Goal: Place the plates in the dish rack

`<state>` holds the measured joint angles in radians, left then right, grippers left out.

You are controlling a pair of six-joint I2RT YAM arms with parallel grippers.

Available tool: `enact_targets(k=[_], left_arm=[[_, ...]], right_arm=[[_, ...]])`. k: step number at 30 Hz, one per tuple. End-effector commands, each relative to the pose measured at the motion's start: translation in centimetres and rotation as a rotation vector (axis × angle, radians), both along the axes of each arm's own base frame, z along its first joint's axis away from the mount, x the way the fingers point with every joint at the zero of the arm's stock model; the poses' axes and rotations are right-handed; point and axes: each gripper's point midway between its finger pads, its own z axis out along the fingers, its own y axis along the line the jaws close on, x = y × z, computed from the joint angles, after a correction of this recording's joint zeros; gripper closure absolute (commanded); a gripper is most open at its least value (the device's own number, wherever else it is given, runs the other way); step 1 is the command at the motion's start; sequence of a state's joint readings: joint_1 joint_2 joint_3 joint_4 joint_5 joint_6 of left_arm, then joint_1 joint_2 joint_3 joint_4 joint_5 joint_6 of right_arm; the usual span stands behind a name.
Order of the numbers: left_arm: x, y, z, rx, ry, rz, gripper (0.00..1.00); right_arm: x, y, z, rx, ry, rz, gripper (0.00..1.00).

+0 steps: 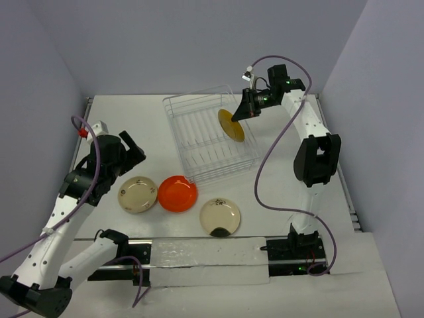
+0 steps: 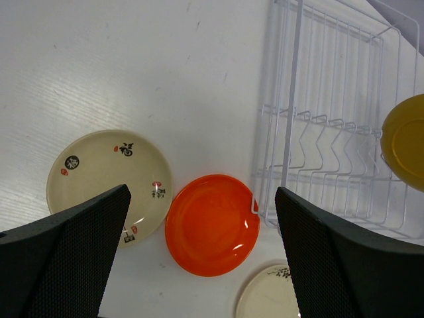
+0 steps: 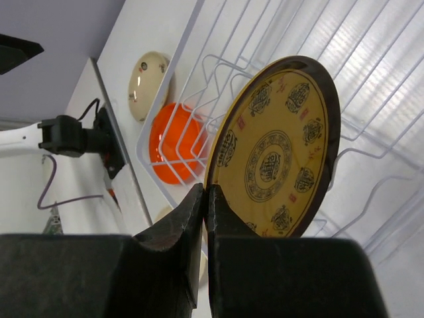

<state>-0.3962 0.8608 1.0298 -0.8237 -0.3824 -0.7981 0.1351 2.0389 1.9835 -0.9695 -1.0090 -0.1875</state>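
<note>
While the right gripper is pinched nearly shut on the rim of the yellow plate, the step in hand is loading that first plate into the dish rack. The two fingers meet on the plate's upper edge, and the plate stands on edge with its patterned face towards the wrist camera. From above, it hangs over the right-hand part of the rack, tilted a little, with its lower edge down among the wires. Whether that edge is already seated between two prongs I cannot tell; the right wrist view shows prongs behind and beside the plate but not the contact itself.

Well apart on the other side, the left gripper is spread wide and holds nothing. It hovers above the desk, looking down on the orange plate, which lies flat just beside the rack's near corner. A cream plate lies flat against the orange one's left side, and a second cream plate lies nearer the arm bases, just to the orange one's right.

As I judge it, the next move calls for lowering the yellow plate straight down until its rim drops into a gap between prongs. Only then should the fingers let go, so the plate leans on the wire rather than tipping over. Three plates remain to load.
</note>
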Motion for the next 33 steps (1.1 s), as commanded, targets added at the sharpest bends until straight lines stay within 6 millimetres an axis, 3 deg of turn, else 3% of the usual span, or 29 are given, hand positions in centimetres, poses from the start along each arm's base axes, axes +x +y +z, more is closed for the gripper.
enact_targets(k=[1, 10, 18, 20, 25, 33], left_arm=[[0.8, 0.1, 2.1, -0.001, -0.072, -0.004, 0.01], [0.9, -0.1, 1.7, -0.003, -0.061, -0.009, 0.01], [1.2, -0.3, 1.9, 0.006, -0.066, -0.02, 0.01], [1.4, -0.3, 2.1, 0.011, -0.067, -0.02, 0.01], [1.6, -0.4, 2.2, 0.015, -0.068, -0.03, 0.01], [1.5, -0.3, 1.9, 0.018, -0.06, -0.026, 0.01]], right_arm=[[1.5, -0.8, 1.5, -0.012, -0.05, -0.048, 1.0], [1.7, -1.8, 1.7, 0.001, -0.031, -0.084, 1.0], [0.9, -0.7, 9.0, 0.157, -0.079, -0.067, 1.0], [0.6, -0.6, 10.0, 0.176, -0.09, -0.06, 1.0], [0.5, -0.9, 8.9, 0.169, -0.066, -0.073, 1.0], [2.3, -2.3, 5.0, 0.111, -0.005, -0.142, 1.0]])
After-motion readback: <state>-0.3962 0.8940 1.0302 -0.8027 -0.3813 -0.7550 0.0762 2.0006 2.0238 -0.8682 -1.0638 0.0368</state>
